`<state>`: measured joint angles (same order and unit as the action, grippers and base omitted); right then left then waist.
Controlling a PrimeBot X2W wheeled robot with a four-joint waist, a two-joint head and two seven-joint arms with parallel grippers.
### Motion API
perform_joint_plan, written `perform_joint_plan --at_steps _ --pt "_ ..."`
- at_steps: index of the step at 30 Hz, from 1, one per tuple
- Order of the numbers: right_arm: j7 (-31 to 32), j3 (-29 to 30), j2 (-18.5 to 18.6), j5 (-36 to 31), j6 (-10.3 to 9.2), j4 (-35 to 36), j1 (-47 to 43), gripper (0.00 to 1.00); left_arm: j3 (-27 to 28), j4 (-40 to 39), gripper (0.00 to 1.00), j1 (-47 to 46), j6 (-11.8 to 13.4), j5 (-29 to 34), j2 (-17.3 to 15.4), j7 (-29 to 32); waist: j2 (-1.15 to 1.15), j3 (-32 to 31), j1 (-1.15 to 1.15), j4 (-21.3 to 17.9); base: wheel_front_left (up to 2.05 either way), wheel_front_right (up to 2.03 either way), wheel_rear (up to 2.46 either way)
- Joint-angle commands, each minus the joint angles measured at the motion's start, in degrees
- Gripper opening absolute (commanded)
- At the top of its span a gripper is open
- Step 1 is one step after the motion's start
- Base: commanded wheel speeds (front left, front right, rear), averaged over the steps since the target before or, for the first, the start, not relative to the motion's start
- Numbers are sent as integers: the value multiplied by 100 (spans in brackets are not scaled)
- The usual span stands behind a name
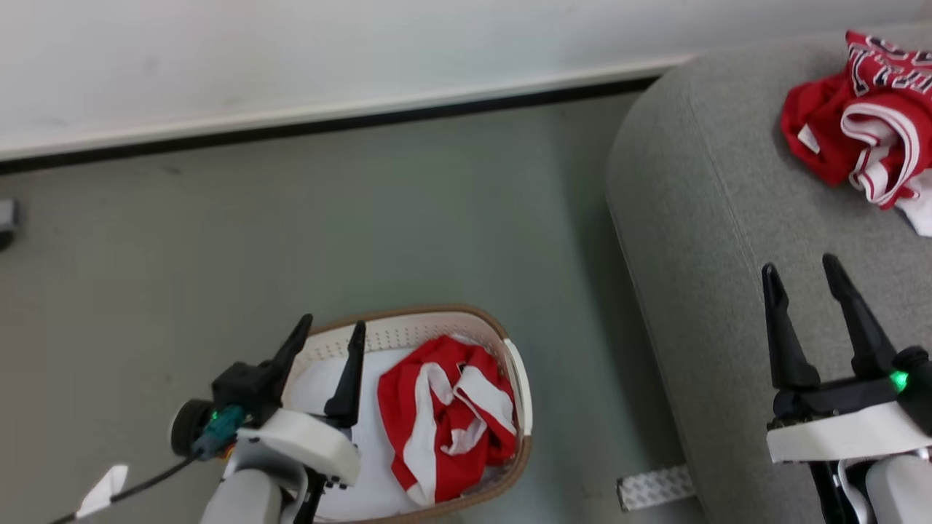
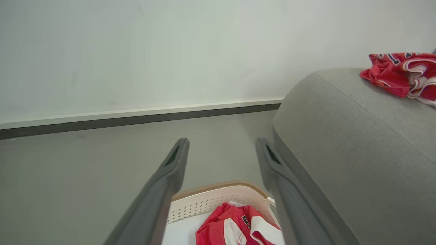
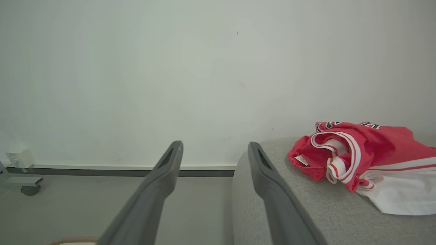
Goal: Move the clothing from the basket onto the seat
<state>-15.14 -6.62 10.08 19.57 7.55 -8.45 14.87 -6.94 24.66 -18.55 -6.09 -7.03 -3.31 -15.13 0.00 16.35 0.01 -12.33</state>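
left gripper [image 1: 332,322] is being held wide open, empty, over the basket [image 1: 437,309]; right gripper [image 1: 799,263] likewise over the seat [image 1: 699,218]; red garment [image 1: 444,415] is lying in basket, second garment [image 1: 852,124] on seat; pickup apparently being set up; descent onto bundle needed

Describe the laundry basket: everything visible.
The basket is oval white plastic with perforated walls, a brown woven-look rim and a white side handle. It stands upright on the grey floor, left of the seat and apart from it. A crumpled red-and-white garment lies inside on its pale bottom. The open left pincer hangs over its left part.
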Motion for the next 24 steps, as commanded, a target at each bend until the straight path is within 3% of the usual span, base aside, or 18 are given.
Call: perform_joint_plan --at_steps 1,10,24 --pt "0 37 -17 -4 -13 40 142 100 -56 177 100 -185 -33 98 -72 -3 0 404 -1 -232 0 0 0" --pt "0 83 -178 10 -13 177 584 100 -762 1923 100 -1276 -123 361 -227 104 0 1099 -1 -541 0 0 0" --pt "0 37 -520 102 -13 396 1158 100 -1480 4118 100 -2711 -134 177 -370 707 0 2308 -1 -1109 0 0 0"
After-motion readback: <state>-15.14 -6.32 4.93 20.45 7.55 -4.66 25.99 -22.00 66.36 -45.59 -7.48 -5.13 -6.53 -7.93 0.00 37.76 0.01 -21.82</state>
